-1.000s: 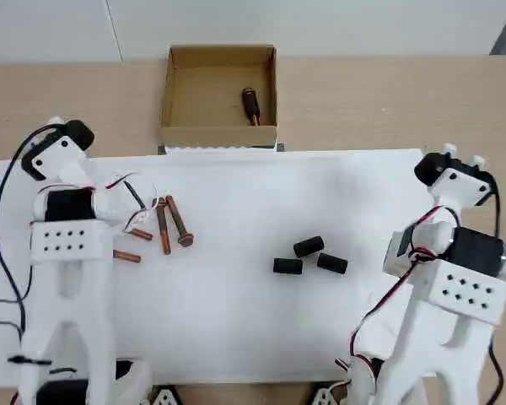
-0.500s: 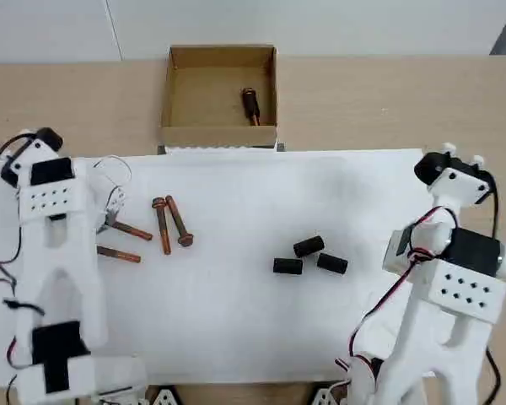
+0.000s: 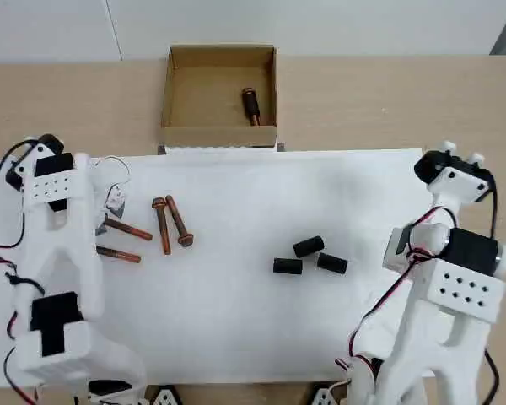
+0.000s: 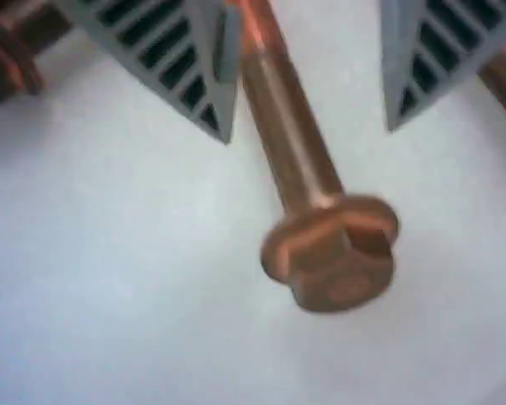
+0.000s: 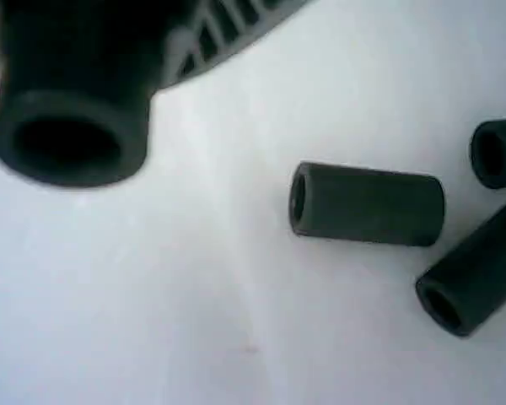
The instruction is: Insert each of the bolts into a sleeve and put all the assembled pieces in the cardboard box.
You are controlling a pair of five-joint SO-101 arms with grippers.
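Note:
Several copper bolts lie on the white sheet at the left. My left gripper (image 4: 308, 101) is open and straddles one bolt (image 4: 320, 236), whose shaft lies close against one finger (image 4: 181, 63). From above, this gripper (image 3: 110, 215) sits over the end of that bolt (image 3: 128, 229). Three black sleeves (image 3: 308, 246) lie loose mid-sheet. My right gripper (image 5: 110, 51) is shut on a fourth sleeve (image 5: 67, 126), held above the sheet near the loose sleeves (image 5: 367, 202). The cardboard box (image 3: 175, 93) at the back holds one assembled piece (image 3: 250, 104).
Another bolt (image 3: 118, 253) lies just in front of the left gripper, and two bolts (image 3: 170, 221) lie side by side to its right. The white sheet (image 3: 236, 321) covers the table's front half. The right arm's body (image 3: 455, 278) stands at the sheet's right edge.
The left arm has changed pose, swinging back to the left, and its gripper now sits low over the leftmost bolts. The right arm, the bolts and the sleeves have not moved.

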